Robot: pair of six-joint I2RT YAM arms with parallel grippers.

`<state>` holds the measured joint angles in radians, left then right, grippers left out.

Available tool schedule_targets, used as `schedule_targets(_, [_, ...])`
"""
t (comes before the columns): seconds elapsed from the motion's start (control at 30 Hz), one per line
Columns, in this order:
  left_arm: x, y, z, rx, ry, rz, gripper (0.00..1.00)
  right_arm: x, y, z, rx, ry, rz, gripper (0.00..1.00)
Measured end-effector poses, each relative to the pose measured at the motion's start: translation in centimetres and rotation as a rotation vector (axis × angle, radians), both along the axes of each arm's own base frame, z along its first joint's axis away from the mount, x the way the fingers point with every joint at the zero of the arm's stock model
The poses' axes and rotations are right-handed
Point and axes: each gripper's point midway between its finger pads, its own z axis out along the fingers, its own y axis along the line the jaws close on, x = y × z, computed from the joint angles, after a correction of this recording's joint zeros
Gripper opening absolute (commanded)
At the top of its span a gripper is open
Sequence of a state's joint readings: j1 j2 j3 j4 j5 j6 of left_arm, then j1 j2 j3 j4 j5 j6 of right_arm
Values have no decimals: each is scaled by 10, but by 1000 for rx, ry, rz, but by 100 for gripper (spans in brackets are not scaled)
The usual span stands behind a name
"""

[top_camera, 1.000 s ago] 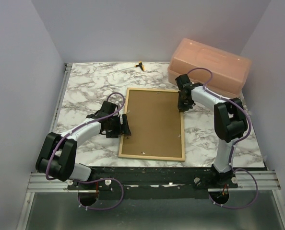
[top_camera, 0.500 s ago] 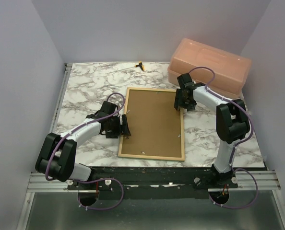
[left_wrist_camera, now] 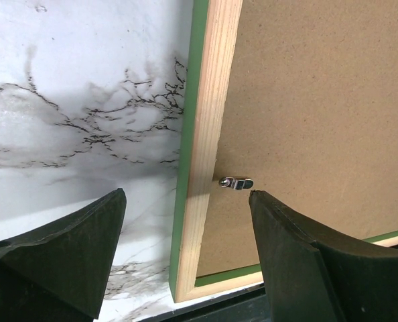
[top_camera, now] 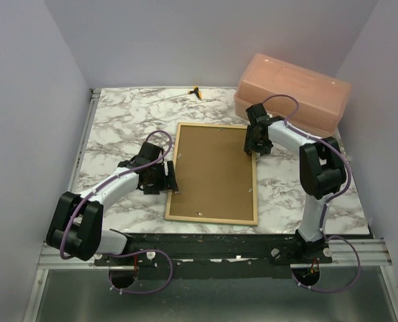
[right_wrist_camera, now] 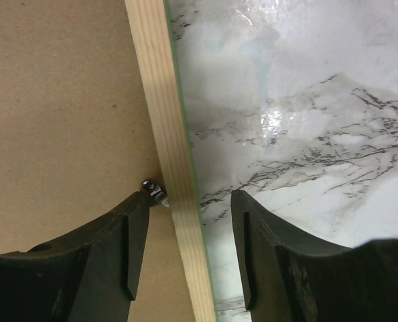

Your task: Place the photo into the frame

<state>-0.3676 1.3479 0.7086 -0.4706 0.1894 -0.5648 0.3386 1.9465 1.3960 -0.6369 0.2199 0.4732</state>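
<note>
The frame [top_camera: 209, 219] lies face down mid-table, bare wood rails up, with the brown backing panel [top_camera: 212, 171] set inside it. The photo is hidden. My left gripper [top_camera: 170, 178] is open over the left rail near the near corner. In the left wrist view its fingers [left_wrist_camera: 187, 198] straddle the rail [left_wrist_camera: 209, 134] beside a metal clip [left_wrist_camera: 237, 182]. My right gripper [top_camera: 256, 142] is open over the right rail near the far corner. In the right wrist view it [right_wrist_camera: 189, 198] spans the rail [right_wrist_camera: 162, 100], one finger by a clip [right_wrist_camera: 155, 191].
A peach plastic box [top_camera: 293, 94] stands at the far right, just behind the right arm. A small yellow and black object [top_camera: 197, 92] lies at the back edge. Marble tabletop [top_camera: 118, 127] shows left of the frame, with walls closing three sides.
The right gripper has gone from shut to open and shifted slightly over the frame's right rail. The left arm has edged a little to the left, still open.
</note>
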Motion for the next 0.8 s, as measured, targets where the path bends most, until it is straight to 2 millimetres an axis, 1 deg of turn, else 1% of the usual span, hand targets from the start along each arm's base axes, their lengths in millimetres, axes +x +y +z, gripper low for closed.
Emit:
schedule_targets(0.03, [0,0,0,2,-1,1,77,0,-1,-3,-6,4,-2,55])
schedule_targets(0.13, [0,1,0,4,1,1,77,5,0,-4,-9,-8,-1,39])
schedule_targets(0.2, [0,1,0,5,1,2,77,8,1,-4,-5,-12,0,33])
schedule_targets(0.27, [0,1,0,5,1,2,77,10,4,-4,0,-18,4,19])
schedule_targets(0.4, [0,1,0,5,1,2,77,12,1,-3,-16,-24,7,2])
schedule_targets(0.43, [0,1,0,5,0,2,77,12,0,-3,-19,-25,13,0])
schedule_targets(0.7, [0,1,0,5,0,3,77,13,-1,-3,-37,-30,41,0])
schedule_targets(0.73, [0,1,0,5,0,3,77,13,-1,-3,-38,-31,43,1])
schedule_targets(0.77, [0,1,0,6,0,3,77,13,-1,-3,-39,-32,44,5])
schedule_targets(0.8, [0,1,0,6,0,3,77,13,-1,-3,-40,-32,43,14])
